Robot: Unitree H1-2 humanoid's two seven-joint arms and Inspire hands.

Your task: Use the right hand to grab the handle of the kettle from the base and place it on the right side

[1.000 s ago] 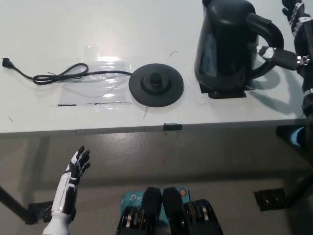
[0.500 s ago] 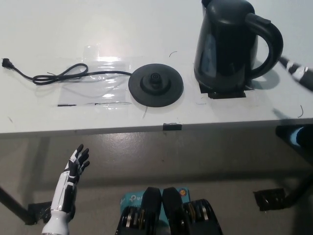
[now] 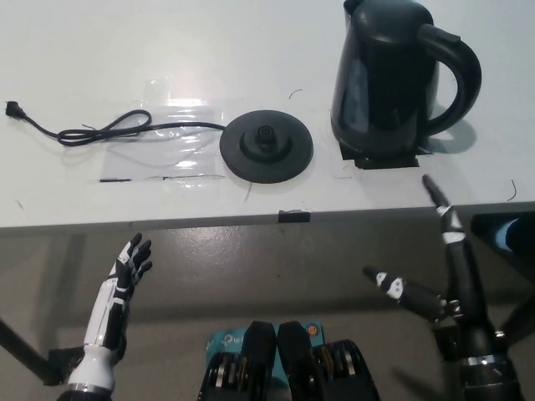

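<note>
We are looking steeply down on a pale worktop (image 3: 84, 50). A black electric kettle (image 3: 386, 79) is standing upright at the right of it, well apart from its round black base (image 3: 267, 144), which is lying near the middle with nothing on it. The kettle's curved handle (image 3: 464, 75) is pointing toward the right edge of the view. A black power cord (image 3: 109, 128) is running left from the base across a clear sheet of plastic taped to the surface, ending in a plug near the left edge.

Our black right hand (image 3: 443, 276) is hanging below the front edge of the worktop at lower right, its fingers spread wide and holding nothing, with one fingertip (image 3: 428, 182) just overlapping the worktop's edge. Our white left hand (image 3: 121, 288) is resting low at the lower left, also spread and empty, well away from everything.

We are judging that the placing is already done, since the kettle is sitting on the right side and off its base. The step in hand looks like bringing the right hand clear. To do that well, we should be keeping the spread fingers below and away from the handle, so that nothing is brushing the kettle or nudging it toward the worktop's near edge. The left hand needs to do nothing.
</note>
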